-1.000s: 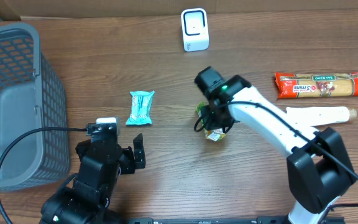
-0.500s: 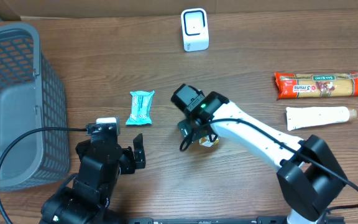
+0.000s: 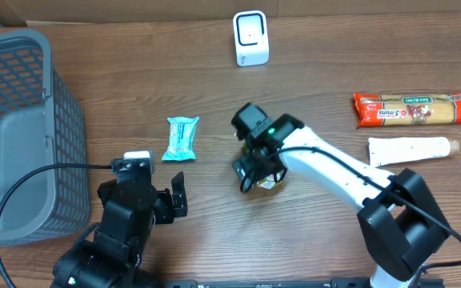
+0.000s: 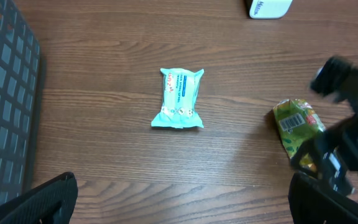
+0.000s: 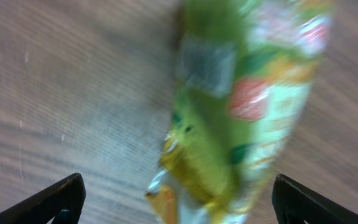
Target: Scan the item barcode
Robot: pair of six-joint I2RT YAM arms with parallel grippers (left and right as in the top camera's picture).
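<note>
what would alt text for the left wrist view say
A teal packet lies on a wooden table, above the open left end effector. At frame right a green packet shows its barcode, partly behind the blurred right arm; a grey basket edges the left, a white scanner the top.

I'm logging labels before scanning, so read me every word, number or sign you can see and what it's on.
"3 mins": on the red pasta packet; its other print is too small.
Teal packet: print too small to read.
Green packet: barcode visible, digits blurred.
White scanner: no legible text.
</note>
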